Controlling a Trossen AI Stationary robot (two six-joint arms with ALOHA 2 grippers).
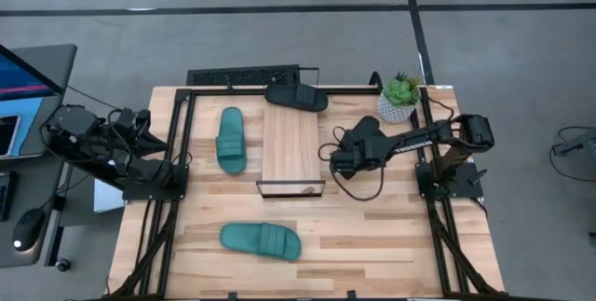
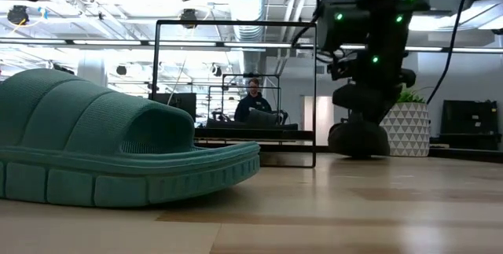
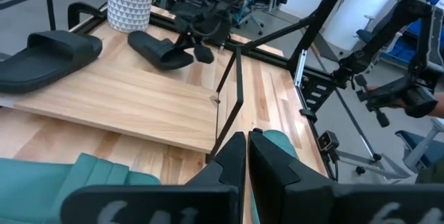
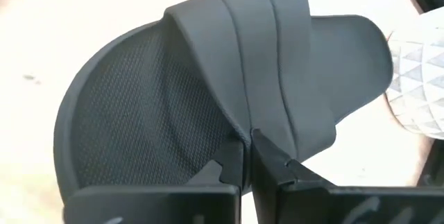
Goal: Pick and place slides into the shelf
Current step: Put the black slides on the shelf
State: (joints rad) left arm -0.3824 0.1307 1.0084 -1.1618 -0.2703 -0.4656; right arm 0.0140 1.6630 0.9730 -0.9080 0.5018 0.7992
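Your left gripper [image 3: 247,156] sits parked at the bench's [image 1: 372,236] left edge, fingers pressed together and holding nothing, aimed across toward the shelf [image 1: 291,143]. Just right of it, one teal slide [image 1: 231,139] lies lengthwise on the bench beside the shelf's left side, and a second teal slide [image 1: 261,240] lies crosswise near the front edge, well apart from the shelf. The shelf stands in the middle, its plank top bare except at the far end, where a black slide [image 1: 297,95] rests partly on it. Right of the shelf, your right gripper [image 4: 247,149] is down at bench level, its fingers pinched together on the ribbed strap of the other black slide [image 4: 229,78]; from above, the arm hides most of that slide. A potted plant [image 1: 399,97] stands at the far right corner, close behind the right arm.
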